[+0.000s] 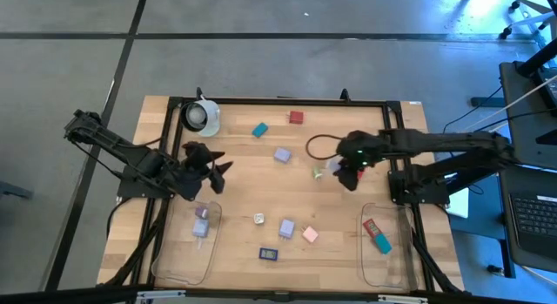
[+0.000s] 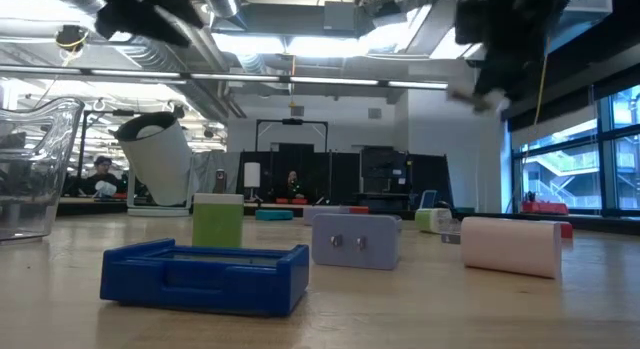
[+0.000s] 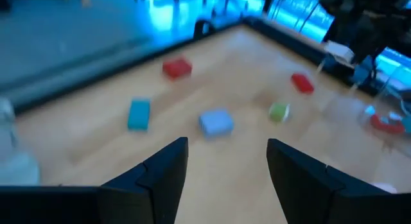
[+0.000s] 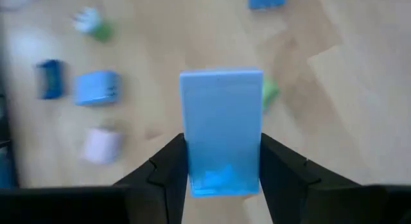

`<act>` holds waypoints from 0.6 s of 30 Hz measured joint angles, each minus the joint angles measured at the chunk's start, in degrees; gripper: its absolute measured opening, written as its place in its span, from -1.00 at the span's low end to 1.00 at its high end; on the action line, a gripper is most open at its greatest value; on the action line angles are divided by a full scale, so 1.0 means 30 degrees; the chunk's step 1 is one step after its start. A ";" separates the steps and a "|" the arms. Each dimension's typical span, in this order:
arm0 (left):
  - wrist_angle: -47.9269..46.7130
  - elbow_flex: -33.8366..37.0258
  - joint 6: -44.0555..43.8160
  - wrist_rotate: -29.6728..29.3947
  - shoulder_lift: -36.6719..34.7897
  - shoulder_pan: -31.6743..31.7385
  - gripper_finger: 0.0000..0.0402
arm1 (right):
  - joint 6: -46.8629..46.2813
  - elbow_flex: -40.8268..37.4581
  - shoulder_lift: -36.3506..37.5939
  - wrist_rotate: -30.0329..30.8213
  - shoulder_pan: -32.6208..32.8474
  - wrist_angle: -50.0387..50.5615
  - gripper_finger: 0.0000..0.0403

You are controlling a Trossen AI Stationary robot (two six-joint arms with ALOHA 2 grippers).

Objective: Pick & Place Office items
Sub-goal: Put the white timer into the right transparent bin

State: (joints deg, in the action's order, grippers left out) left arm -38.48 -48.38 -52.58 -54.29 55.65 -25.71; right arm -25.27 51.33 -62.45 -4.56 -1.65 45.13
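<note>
My right gripper [image 1: 348, 172] [image 4: 221, 176] is above the table's right half, shut on a pale rectangular block [image 4: 221, 121] that shows whitish in the high view [image 1: 335, 167] and the low view [image 2: 480, 97]. My left gripper [image 1: 207, 165] [image 3: 225, 160] hangs open over the left half, touching nothing. Loose pieces lie flat on the wood: teal [image 1: 259, 130], red [image 1: 296, 118], lavender [image 1: 282, 154], green [image 1: 318, 172], another lavender [image 1: 286, 226], pink [image 1: 310, 235], dark blue [image 1: 268, 253]. My right gripper pinches the pale block between its two fingers, at the block's near end [image 4: 221, 169]. The rest of the block sticks out forward past the fingertips. The block is lifted clear of the table, high above it in the low view.
A clear tray at front left [image 1: 170, 260] holds two lavender pieces; a clear tray at front right [image 1: 400, 252] holds a red and a teal piece. A white round object [image 1: 202, 115] stands at the far left corner. A black cable loop [image 1: 322, 147] lies near my right gripper.
</note>
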 joint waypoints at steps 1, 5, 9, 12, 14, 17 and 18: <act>0.0695 0.0000 0.0955 -0.0407 -0.0003 0.0000 0.04 | -0.0406 0.0000 0.0541 -0.0529 0.0195 0.0308 -0.24; 0.3468 0.0000 0.4561 -0.2212 0.0000 0.0000 0.04 | -0.2151 0.0000 0.2565 -0.2560 0.1414 0.1750 -0.24; 0.4989 0.0000 0.6610 -0.4104 -0.0003 0.0000 0.05 | -0.4618 0.0000 0.4032 -0.3788 0.2902 0.3000 -0.23; 0.4911 0.0000 0.7290 -0.4392 -0.0003 0.0007 0.05 | -0.6503 0.0000 0.4837 -0.3900 0.4250 0.3784 -0.22; 0.4918 0.0000 0.7431 -0.3511 -0.0003 0.0003 0.05 | -0.7596 0.0007 0.5167 -0.4184 0.5187 0.4479 -0.22; 0.4917 0.0000 0.7440 -0.1539 -0.0003 -0.0015 0.05 | -0.9099 0.0007 0.5361 -0.4377 0.6602 0.5519 -0.23; 0.4920 0.0000 0.7440 -0.0823 -0.0003 -0.0015 0.05 | -0.9530 0.0007 0.5361 -0.4384 0.7063 0.5855 -0.23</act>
State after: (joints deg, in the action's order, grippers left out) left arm -23.73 -48.38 -30.26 -56.76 55.64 -25.76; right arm -53.86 51.35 -46.37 -17.72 19.54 62.70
